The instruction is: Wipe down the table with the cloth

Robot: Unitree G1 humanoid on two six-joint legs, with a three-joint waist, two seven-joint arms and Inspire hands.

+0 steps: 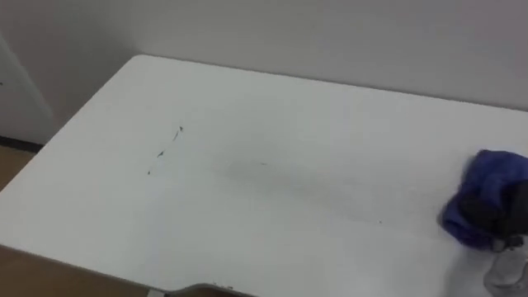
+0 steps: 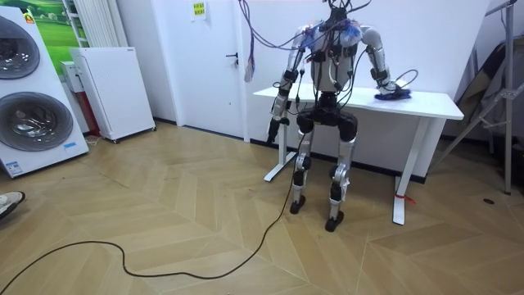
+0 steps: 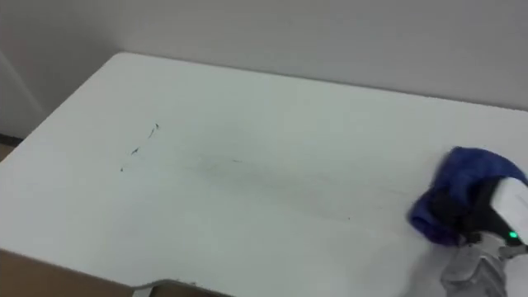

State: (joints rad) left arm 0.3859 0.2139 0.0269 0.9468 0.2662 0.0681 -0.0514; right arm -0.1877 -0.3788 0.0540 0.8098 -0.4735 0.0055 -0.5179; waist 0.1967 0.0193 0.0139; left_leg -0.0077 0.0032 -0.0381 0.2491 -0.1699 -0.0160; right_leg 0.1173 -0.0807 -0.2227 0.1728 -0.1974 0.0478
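Blue cloth (image 1: pixel 497 172) sits bunched at the right end of the white table (image 1: pixel 297 107), with the right hand (image 3: pixel 493 221) on top, its fingers curled into the folds. Small dark marks (image 1: pixel 165 150) lie well apart from it on the left half, and a faint grey streak (image 1: pixel 330 198) crosses the middle. By my reading most of the wiping is left. The left hand (image 2: pixel 275 123) hangs beside the table.
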